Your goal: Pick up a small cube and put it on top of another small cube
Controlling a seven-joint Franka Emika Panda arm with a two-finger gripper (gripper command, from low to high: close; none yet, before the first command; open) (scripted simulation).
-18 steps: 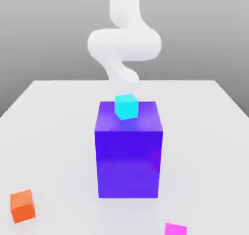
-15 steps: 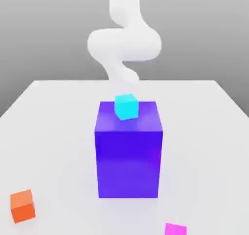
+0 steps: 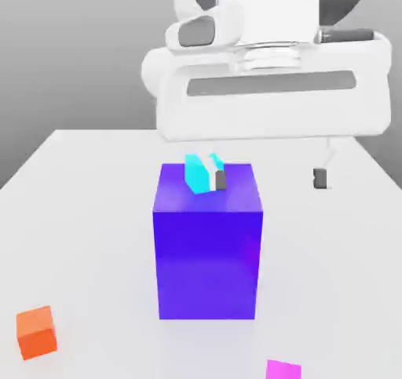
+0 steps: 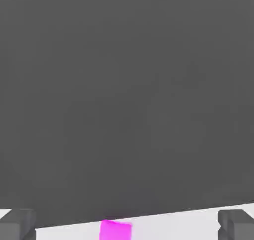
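Plainly the claw (image 3: 270,179) is released: its two dark fingertips (image 3: 220,180) stand well apart with nothing between them, hanging below the broad white hand.

In the exterior view one fingertip overlaps the cyan cube (image 3: 196,172), which sits on top of the tall purple block (image 3: 207,252). I cannot tell from that view how far in depth the two are from each other. The claw looks large and close to the camera, so I judge the finger to be in front of the cyan cube, not touching it.

The hand view settles the relation that matters. The magenta cube (image 4: 115,230) lies ahead of the claw, inside the gap between the fingertips (image 4: 17,225) and a little nearer the other fingertip than the one overlapping the cyan cube. It rests on the pale table (image 3: 94,213) and is apart from both pads. Its faces look roughly square to the line between the fingers, though too little of it shows to be sure.

The orange cube (image 3: 36,332) rests on the table too, off to the side, far from the claw.

My judgement is that the magenta cube is the likelier pick. The coming move would then be a reach forward and down along the claw's own line of sight, with little sideways correction.
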